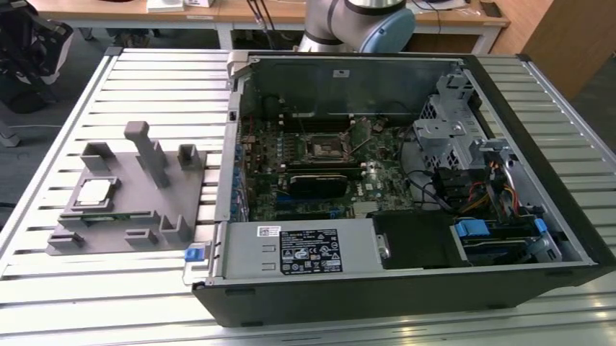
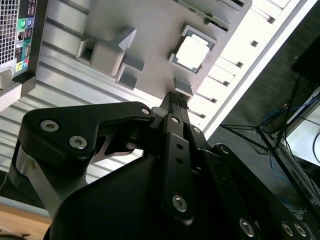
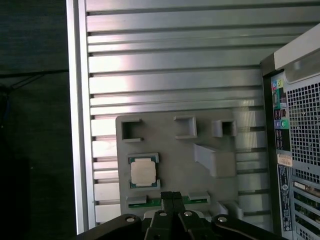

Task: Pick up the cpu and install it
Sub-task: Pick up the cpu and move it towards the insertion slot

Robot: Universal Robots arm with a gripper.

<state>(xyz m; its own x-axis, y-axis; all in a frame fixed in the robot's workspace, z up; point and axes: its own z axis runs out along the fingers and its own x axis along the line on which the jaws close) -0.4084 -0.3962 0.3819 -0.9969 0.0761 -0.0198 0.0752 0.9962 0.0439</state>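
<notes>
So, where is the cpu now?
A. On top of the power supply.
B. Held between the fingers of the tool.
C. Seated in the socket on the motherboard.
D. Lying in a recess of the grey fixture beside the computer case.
D: in the first wrist view the cpu lies flat in a recess of the grey fixture, outside the computer case, and the tool is shut on nothing, apart from it.

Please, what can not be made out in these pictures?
1. Underside of the cpu: both wrist views, it faces down into the grey fixture.
2. Fixture edge near the end effector: first wrist view, covered by the end effector.
3. Latch of the socket: exterior view, too small.
4. The arm: exterior view, cut off by the top edge.
</notes>
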